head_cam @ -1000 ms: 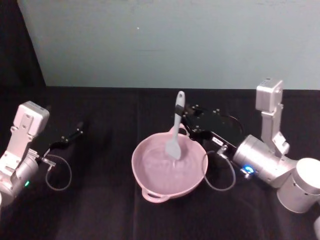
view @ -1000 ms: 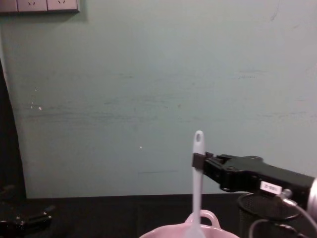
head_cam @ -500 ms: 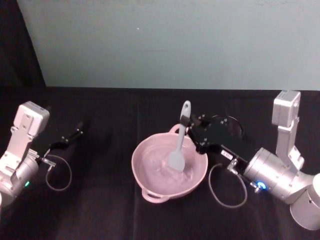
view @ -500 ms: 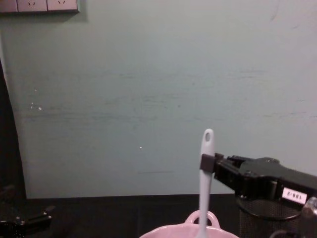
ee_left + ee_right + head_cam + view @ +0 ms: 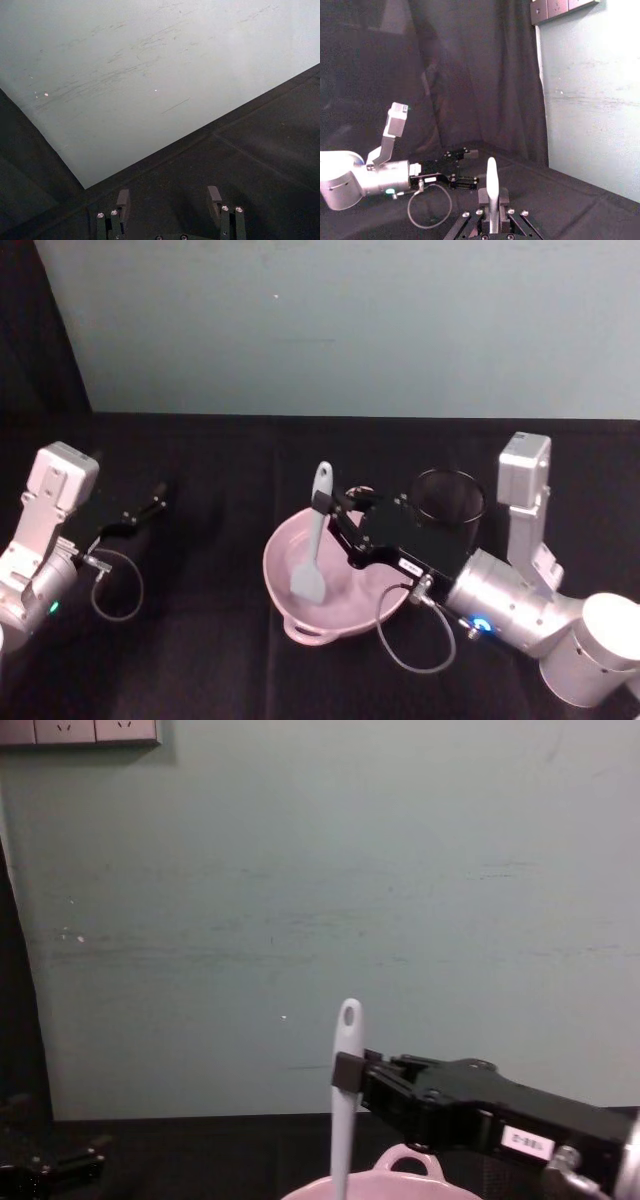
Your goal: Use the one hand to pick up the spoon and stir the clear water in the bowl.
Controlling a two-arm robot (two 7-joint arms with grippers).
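**Mid-stir: spoon blade down in the bowl**

Right hand (image 5: 336, 518) is clenched on the spoon (image 5: 314, 540), gripping the handle high up, just below the hole at its end. Spoon stands near-upright w/ a slight tilt. Its blade is down inside the pink bowl (image 5: 300, 618), over on the bowl's left half. Bowl sits mid-tabletop (image 5: 200, 660), a loop handle on its near rim. Black mesh cup (image 5: 448, 498) is just behind the right arm, apart from the bowl. Water's clear so I can't make out its level, tho the blade looks low enough to be in it. Left hand (image 5: 150, 508) is parked far left on the tabletop, fingers spread, nothing btwn them.

My read: pickup's done & we're in the stirring step. Nxt move, as I judge it, is to sweep the blade round the bowl's inside in a circle. That needs a firm grip & steady depth, staying off the wall so the bowl doesn't slide or slop. I'd also mind the forearm vs. the mesh cup on the back swing.
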